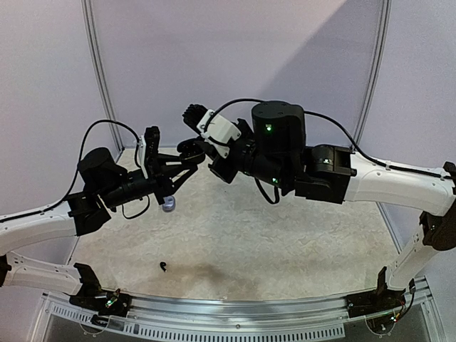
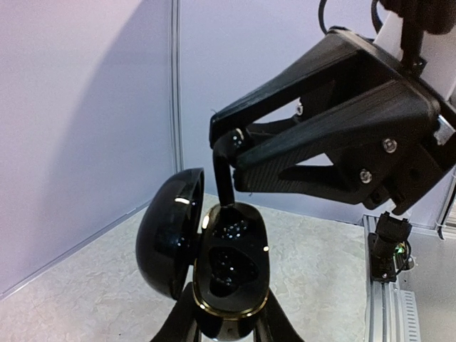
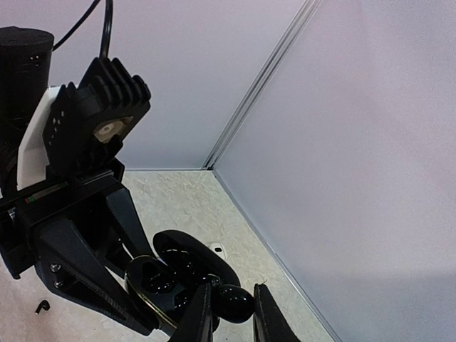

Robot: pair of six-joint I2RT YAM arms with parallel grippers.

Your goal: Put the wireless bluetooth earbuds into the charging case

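Left wrist view: The left pincer (image 2: 228, 322) is closed on the base of a glossy black charging case (image 2: 231, 285), holding it upright above the pale speckled counter (image 2: 320, 249). The case's lid (image 2: 169, 231) is swung open to the left, and the dark moulded wells inside the body are exposed. The right pincer (image 2: 226, 194) reaches down from the upper right. Its black fingers are drawn nearly together, and the thin stem of the black earbud they hold sits right at the mouth of the case.

Right wrist view: Looking down the right pincer's own fingers, they stand close together with a small glossy black piece clamped between them, which appears to be a black earbud (image 3: 234, 303). It sits just beside the open case, at its rim. Whether it is touching a well cannot be seen. The left pincer grips the case from the left. On the counter lie a tiny white object (image 3: 216, 249) beyond the case and a second black earbud (image 3: 43, 306) at lower left, well apart from the case.

Top view: Both arms meet above the far middle of the counter, pincers tip to tip around the case. The second black earbud lies alone on the near part of the counter. A small bluish-grey object (image 1: 168, 205) shows just under the left pincer, too small to identify.
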